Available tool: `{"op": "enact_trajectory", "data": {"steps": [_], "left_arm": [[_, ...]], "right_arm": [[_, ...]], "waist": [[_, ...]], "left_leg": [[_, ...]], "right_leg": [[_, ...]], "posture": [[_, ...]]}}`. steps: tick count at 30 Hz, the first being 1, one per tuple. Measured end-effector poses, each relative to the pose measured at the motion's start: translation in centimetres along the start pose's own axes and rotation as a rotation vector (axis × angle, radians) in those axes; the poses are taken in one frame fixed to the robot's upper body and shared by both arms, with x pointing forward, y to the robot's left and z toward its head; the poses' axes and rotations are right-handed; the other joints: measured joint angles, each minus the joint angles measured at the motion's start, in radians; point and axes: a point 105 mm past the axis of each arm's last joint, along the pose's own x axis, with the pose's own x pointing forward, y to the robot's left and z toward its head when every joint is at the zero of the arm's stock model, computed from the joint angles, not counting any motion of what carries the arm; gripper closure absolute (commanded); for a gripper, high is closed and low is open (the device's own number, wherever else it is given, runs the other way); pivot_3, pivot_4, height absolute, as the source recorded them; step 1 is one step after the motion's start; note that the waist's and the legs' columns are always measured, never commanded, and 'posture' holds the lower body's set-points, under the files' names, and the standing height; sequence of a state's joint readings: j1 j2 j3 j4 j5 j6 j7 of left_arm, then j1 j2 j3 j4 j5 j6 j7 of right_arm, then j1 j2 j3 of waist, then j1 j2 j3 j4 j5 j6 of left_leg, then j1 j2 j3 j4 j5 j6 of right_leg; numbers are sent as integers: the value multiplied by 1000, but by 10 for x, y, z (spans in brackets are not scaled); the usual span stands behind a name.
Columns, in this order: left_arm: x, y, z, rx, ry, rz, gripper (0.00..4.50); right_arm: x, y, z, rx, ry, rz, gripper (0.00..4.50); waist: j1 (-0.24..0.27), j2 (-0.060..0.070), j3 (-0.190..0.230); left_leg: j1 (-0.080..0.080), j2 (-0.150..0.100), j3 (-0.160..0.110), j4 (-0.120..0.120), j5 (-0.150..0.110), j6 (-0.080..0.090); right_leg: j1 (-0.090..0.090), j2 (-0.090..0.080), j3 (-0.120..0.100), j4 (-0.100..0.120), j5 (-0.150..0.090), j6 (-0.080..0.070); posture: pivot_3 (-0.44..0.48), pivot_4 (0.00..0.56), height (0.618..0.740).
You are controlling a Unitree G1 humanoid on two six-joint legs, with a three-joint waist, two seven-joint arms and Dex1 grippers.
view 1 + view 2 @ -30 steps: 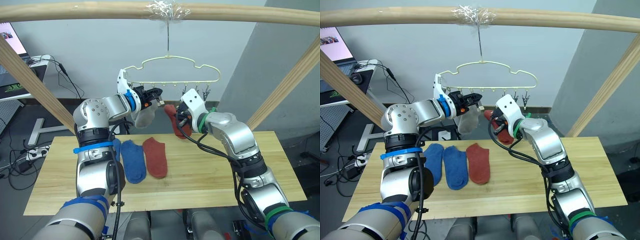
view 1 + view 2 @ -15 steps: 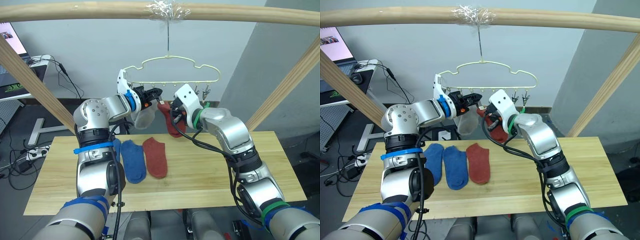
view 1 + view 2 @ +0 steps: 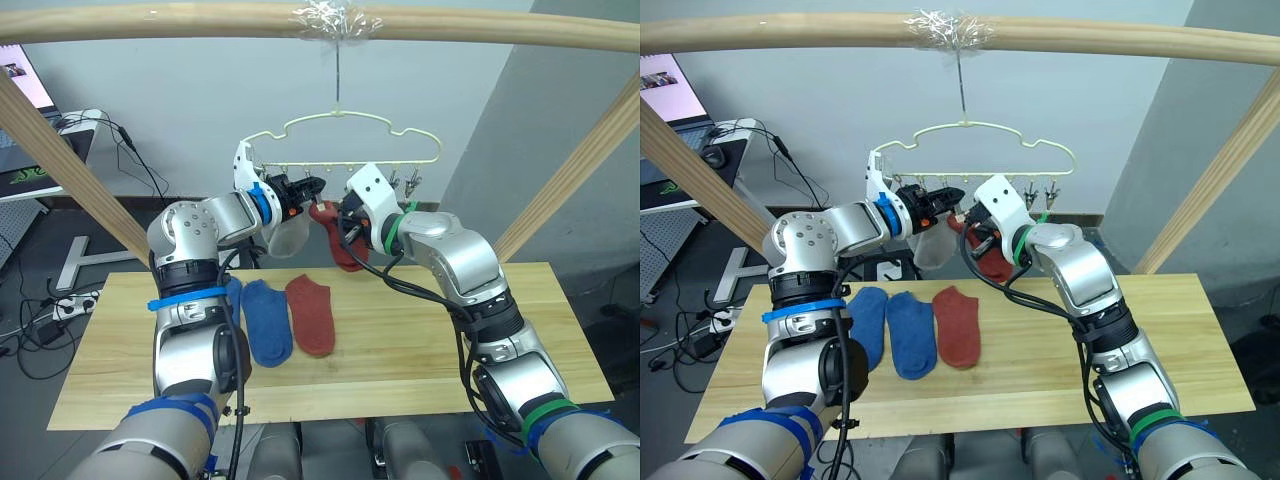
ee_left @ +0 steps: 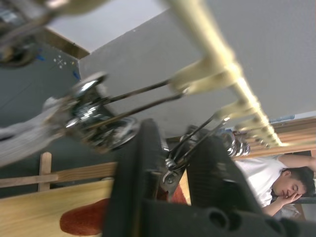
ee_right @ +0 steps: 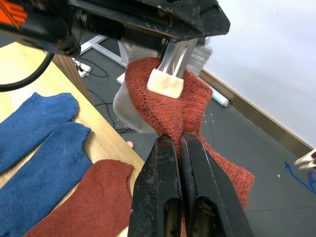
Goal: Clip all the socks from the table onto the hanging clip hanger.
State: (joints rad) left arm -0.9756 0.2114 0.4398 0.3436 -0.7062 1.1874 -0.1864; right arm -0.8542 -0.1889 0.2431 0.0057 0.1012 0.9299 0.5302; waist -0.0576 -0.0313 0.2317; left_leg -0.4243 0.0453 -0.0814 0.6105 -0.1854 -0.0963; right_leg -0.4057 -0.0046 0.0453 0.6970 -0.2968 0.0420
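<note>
The socks are lying and hanging in three places: two blue socks (image 3: pixel 262 318) and one rust-red sock (image 3: pixel 311 314) are resting flat on the table (image 3: pixel 420 340), side by side toward its 9 o'clock end; a light grey sock (image 3: pixel 287 236) is hanging from a clip on the clip hanger (image 3: pixel 345 140); and a second rust-red sock (image 5: pixel 185 106) is being held up just below the hanger's row of clips. The right gripper (image 5: pixel 180 148) is pinching this sock with its fingers pressed together on a bunched fold, the loose end drooping below. The left gripper (image 4: pixel 173 170) is squeezing a metal clip (image 4: pixel 185 148) between its two fingers, and in the right wrist view the clip's pale pad is sitting against the sock's upper edge; whether the clip is gripping the fabric cannot be told. The fabric is judged light, soft and limp, folding wherever it is unsupported, so the hold is best taken near the cuff, leaving a short flat edge to feed into the clip. It is not fragile, but a thick bunch may slip out of the small clip. No containers are present; the hanger's clips toward 3 o'clock are hanging empty.
</note>
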Motion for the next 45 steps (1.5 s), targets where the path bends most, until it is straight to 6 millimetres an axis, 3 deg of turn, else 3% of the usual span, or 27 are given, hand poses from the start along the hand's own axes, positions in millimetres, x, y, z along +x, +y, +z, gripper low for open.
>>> {"op": "enact_trajectory", "data": {"steps": [3, 8, 15, 22, 30, 36, 45], "left_arm": [[0, 0, -1, -1, 2, 0, 1499], [-2, -4, -4, -1, 22, -29, 1499], [-19, -19, -6, 163, 55, -102, 1467], [-45, -22, -14, 374, 93, -149, 1467], [-64, -31, -26, 695, 85, -283, 1467], [-71, -43, 3, 902, 16, -364, 1467], [-74, -48, 29, 959, -14, -413, 1467]], "right_arm": [[0, 1, 0, -3, 2, 3, 4500], [1, 2, -1, -4, 4, 6, 4500], [1, 3, -4, -3, 10, 6, 2111], [-16, 2, -30, 39, 59, -8, 2111], [-36, -4, -26, 144, -8, -138, 2111], [-36, 2, -18, 250, -81, -241, 2111], [-40, -15, -20, 411, -115, -459, 2111]], "waist": [[1, 0, 0], [1, 0, 0], [0, 0, 0], [11, 0, 0], [19, 0, 0], [28, 0, 0], [28, 0, 0]], "left_leg": [[0, 0, 0, 0, 0, 0], [0, 0, 0, 0, 0, 0], [0, 0, 0, -1, 0, 0], [-1, 0, 0, -1, 0, 0], [0, 1, 0, -1, 0, -1], [-1, 0, 0, -1, 0, 0], [-2, 0, 0, -2, 0, 0]], "right_leg": [[0, 0, 0, 0, 0, 0], [0, 0, 0, 0, 0, 0], [0, 0, 0, 0, 0, 0], [-1, 0, 0, -1, 0, 0], [-1, 0, 0, 0, 0, 0], [-1, 0, 0, -1, 0, 0], [-2, 0, -1, -1, 0, 0]], "posture": [[-13, 192, 740], [-8, 192, 740], [12, 187, 740], [40, 182, 740], [49, 177, 740], [63, 169, 740], [61, 173, 740]]}}
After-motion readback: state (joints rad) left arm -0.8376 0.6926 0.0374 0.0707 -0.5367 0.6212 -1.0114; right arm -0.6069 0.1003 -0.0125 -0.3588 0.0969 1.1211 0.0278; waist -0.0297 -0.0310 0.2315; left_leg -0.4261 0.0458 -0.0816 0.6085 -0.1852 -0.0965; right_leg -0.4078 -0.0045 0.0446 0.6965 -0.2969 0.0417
